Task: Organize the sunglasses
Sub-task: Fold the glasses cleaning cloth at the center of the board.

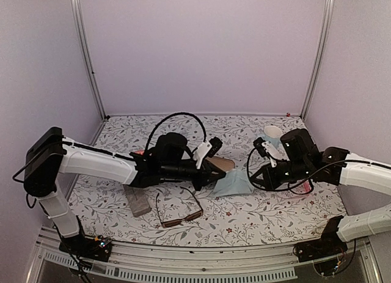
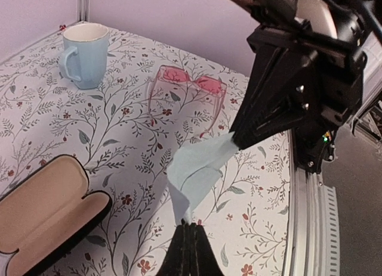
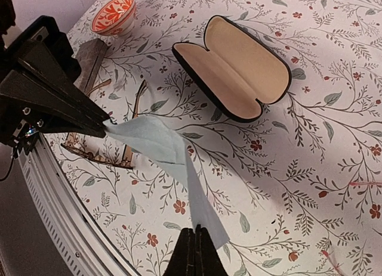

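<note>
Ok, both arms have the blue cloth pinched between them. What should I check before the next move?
1. Left end effector shut on the cloth: ok.
2. Right end effector shut on the far corner: ok.
3. Cloth spans between both grips without snagging on anything: ok.
4. Black case open and empty: ok.
5. Brown glasses folded for casing: not ok, the temples are spread.
6. Pink glasses lenses clean: cannot tell.

Pale lilac walls (image 1: 201, 51), floral tabletop (image 1: 263, 217)
</note>
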Tool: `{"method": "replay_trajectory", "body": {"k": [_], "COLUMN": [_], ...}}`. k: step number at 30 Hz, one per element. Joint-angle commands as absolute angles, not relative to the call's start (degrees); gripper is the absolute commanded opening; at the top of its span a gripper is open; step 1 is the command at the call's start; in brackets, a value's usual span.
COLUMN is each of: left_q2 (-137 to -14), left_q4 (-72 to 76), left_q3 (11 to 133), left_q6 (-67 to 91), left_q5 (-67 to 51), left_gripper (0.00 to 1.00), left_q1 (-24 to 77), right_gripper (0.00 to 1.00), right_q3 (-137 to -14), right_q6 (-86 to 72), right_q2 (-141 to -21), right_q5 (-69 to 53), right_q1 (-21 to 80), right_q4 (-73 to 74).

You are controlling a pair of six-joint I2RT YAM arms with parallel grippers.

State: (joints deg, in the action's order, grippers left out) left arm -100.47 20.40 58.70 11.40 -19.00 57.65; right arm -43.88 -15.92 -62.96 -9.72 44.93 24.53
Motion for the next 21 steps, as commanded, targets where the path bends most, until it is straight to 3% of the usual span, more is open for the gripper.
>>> {"method": "replay_trajectory", "body": {"k": [1,12,21], "left_q2": [-97.4,-97.2,-97.6], "left_q4": [20.3,27.7,25.1], "left_q3": [55.1,50.6,53.4], "left_q6": [10.9,9.8,9.9], "left_q5": [-12.8,-7.9,-8.2], "left_gripper": [0.0,0.0,0.0], "left_q1": [61.3,64.6,64.9], "right_gripper": [0.0,0.0,0.0], "right_q3": [-44.4,-43.0,-43.0], "right_q6": [-15.4,-17.0,-18.2], "right_q2": [-60.4,-59.0,-59.4], "right_q5": [-9.5,-4.6,-6.8], "right_q1": [47.0,49.8,49.8], "right_q4": [27.4,27.6,28.2]}}
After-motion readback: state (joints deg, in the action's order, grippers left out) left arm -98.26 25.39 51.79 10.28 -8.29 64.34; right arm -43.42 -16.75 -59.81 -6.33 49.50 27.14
